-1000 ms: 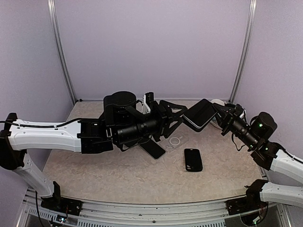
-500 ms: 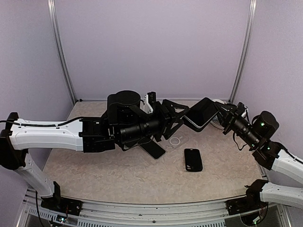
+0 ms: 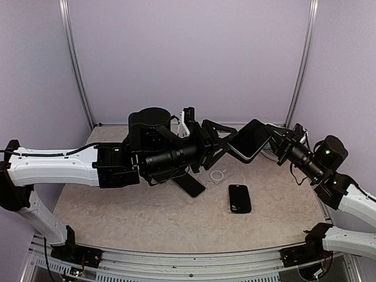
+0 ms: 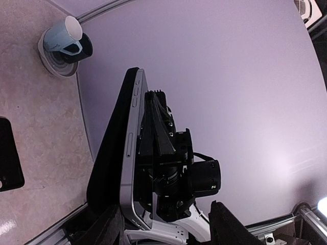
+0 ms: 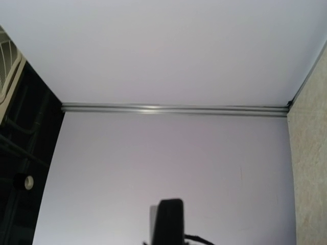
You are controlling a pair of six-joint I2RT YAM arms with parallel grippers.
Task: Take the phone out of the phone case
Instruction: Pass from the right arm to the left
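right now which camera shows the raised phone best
The left wrist view: the raised phone fills the frame edge-on, side buttons and metal rim plain. The top external view shows it small and tilted, in mid-air. The right wrist view shows only a dark sliver at its bottom edge, too little to identify.

a pale blue mug (image 4: 65,34) stands on a white round base (image 4: 50,62) at the far right corner of the beige mottled table (image 3: 147,217). plain lilac walls (image 3: 188,59) enclose the table, with a left metal post (image 3: 76,64) and a right metal post (image 3: 302,59) in the back corners.
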